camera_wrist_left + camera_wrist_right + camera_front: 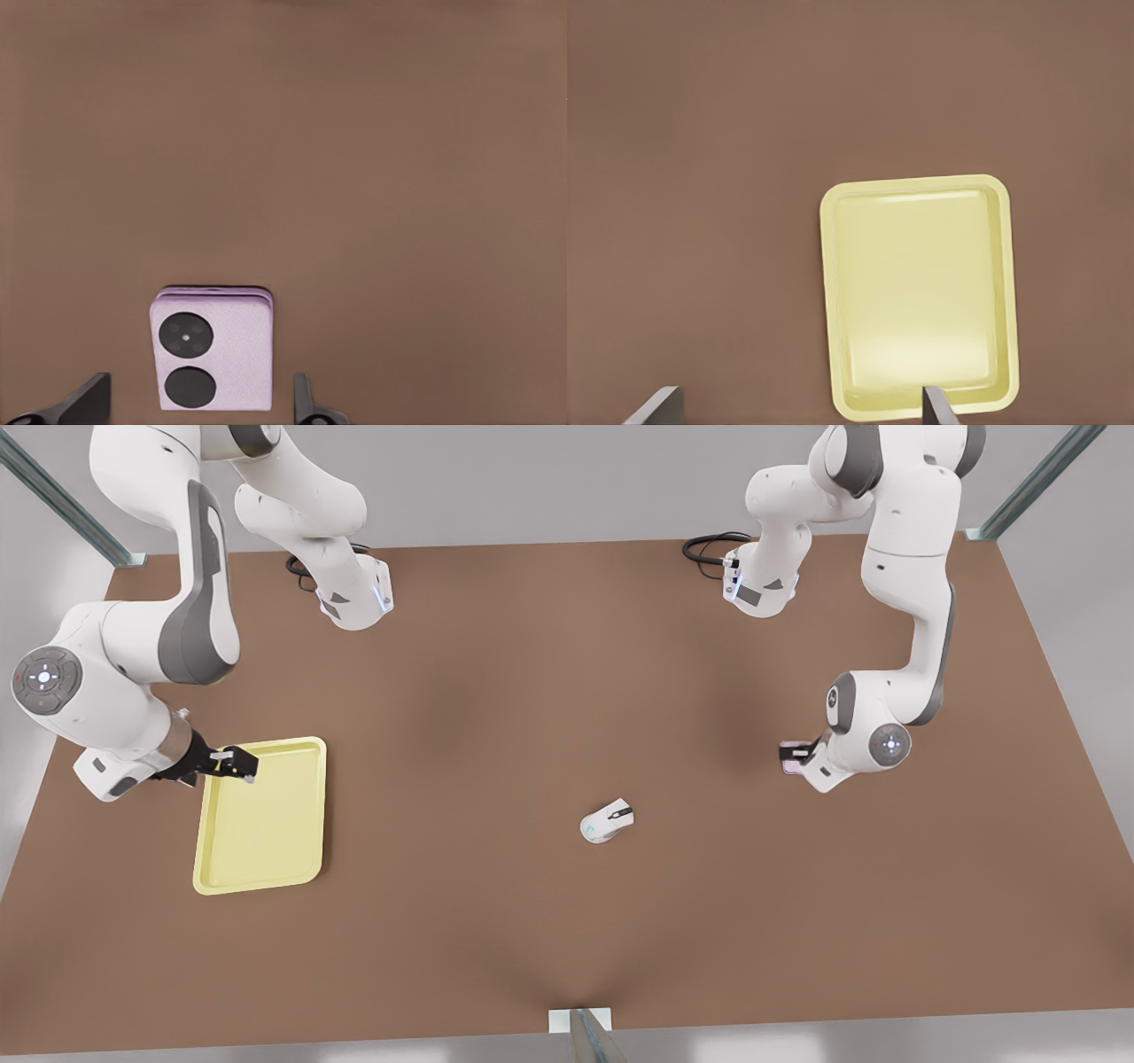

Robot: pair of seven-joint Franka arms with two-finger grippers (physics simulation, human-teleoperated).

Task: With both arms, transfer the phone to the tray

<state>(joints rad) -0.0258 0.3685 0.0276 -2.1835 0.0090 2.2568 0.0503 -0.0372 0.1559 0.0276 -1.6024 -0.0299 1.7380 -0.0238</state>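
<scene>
Phone [213, 347] flat on the brown table [532, 691], well apart from the tray [261, 824], at the front view's right. Left gripper [795, 755] directly above the phone, fingers [89, 398] spread wide to either side, not touching it. White mouse [607, 820] on the table between phone and tray, nearer the phone. Right gripper [232, 763] over the tray's rim corner, fingers [937, 407] spread apart, holding nothing.

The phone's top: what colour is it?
Pale pink phone with two black circles, best in left wrist view.
</scene>
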